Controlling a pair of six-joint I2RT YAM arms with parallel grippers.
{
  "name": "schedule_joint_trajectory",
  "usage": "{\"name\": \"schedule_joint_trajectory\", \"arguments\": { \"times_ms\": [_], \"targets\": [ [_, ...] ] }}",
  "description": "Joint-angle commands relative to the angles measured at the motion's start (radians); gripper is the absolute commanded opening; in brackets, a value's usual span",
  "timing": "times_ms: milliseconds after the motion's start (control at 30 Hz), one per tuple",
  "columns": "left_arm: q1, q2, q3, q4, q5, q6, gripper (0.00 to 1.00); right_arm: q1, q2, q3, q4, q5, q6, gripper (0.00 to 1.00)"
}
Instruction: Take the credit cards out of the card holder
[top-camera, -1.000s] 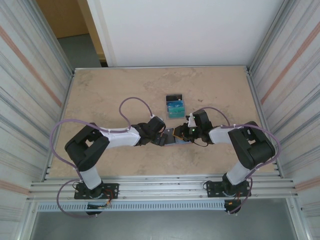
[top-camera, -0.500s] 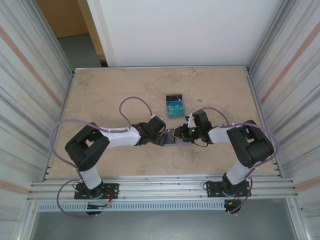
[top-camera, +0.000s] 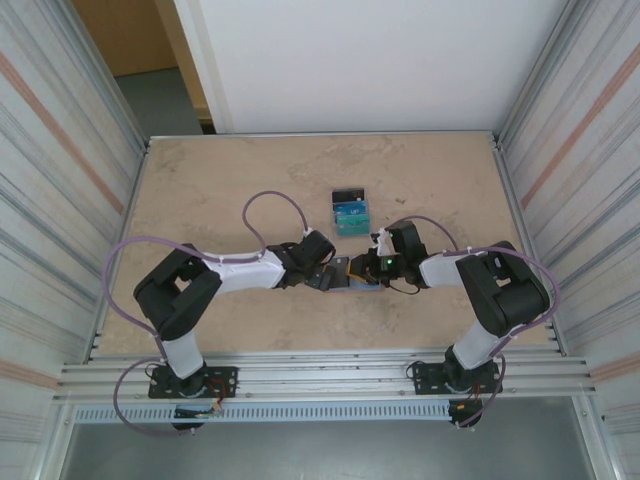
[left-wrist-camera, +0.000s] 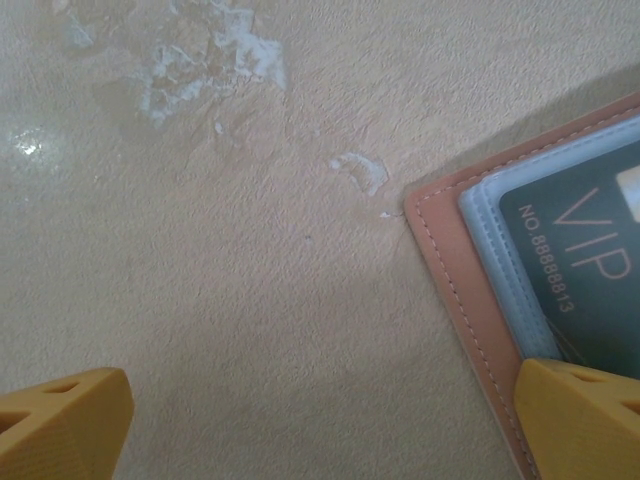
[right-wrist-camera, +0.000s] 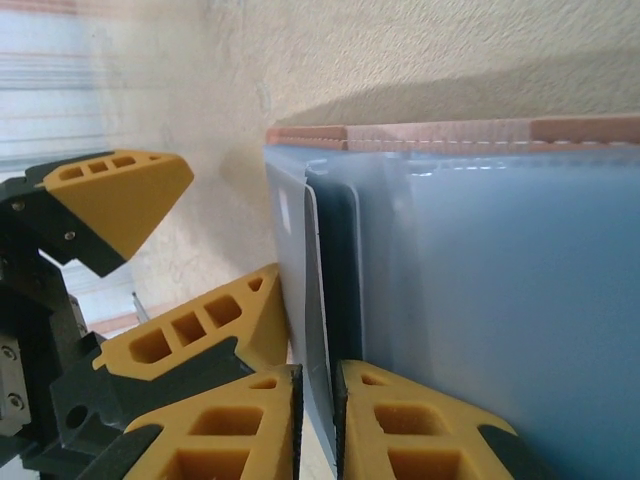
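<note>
Right fingers (right-wrist-camera: 250, 420) are closing around a credit card (right-wrist-camera: 300, 260) for extraction; left fingers (left-wrist-camera: 580, 410), spread wide, seemingly pin the card holder (left-wrist-camera: 470, 300) down.

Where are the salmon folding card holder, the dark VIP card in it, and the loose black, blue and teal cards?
salmon folding card holder (left-wrist-camera: 450, 270): left wrist view, stitched border.
dark VIP card (left-wrist-camera: 580, 300): left wrist view, printed face.
loose black, blue and teal cards (top-camera: 350, 211): overhead view, middle blue card.
</note>
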Motion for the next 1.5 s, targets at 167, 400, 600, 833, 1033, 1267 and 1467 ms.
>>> {"name": "schedule_joint_trajectory", "arguments": {
  "times_ms": [167, 400, 600, 833, 1033, 1267, 1467],
  "targets": [
    [-0.005, 0.037, 0.033, -0.063, -0.036, 0.015, 0.99, -0.006, 0.029, -0.041, 0.027, -0.043, -0.057, 0.23],
    [-0.008, 0.045, 0.037, -0.070, -0.034, 0.013, 0.99, -0.008, 0.070, -0.047, 0.142, -0.079, -0.007, 0.20],
    [-0.016, 0.055, 0.048, -0.075, -0.031, 0.011, 0.99, -0.009, 0.105, -0.052, 0.227, -0.093, 0.031, 0.21],
    [-0.020, 0.061, 0.053, -0.080, -0.029, 0.008, 0.99, -0.027, 0.093, -0.079, 0.259, -0.098, 0.048, 0.18],
    [-0.020, 0.060, 0.060, -0.103, -0.048, 0.010, 0.99, -0.066, 0.075, -0.125, 0.340, -0.134, 0.086, 0.15],
    [-0.020, 0.072, 0.062, -0.114, -0.051, -0.002, 0.99, -0.091, 0.068, -0.147, 0.389, -0.165, 0.111, 0.13],
    [-0.019, 0.068, 0.056, -0.112, -0.041, -0.008, 0.99, -0.088, 0.066, -0.146, 0.394, -0.165, 0.115, 0.14]
  ]
}}
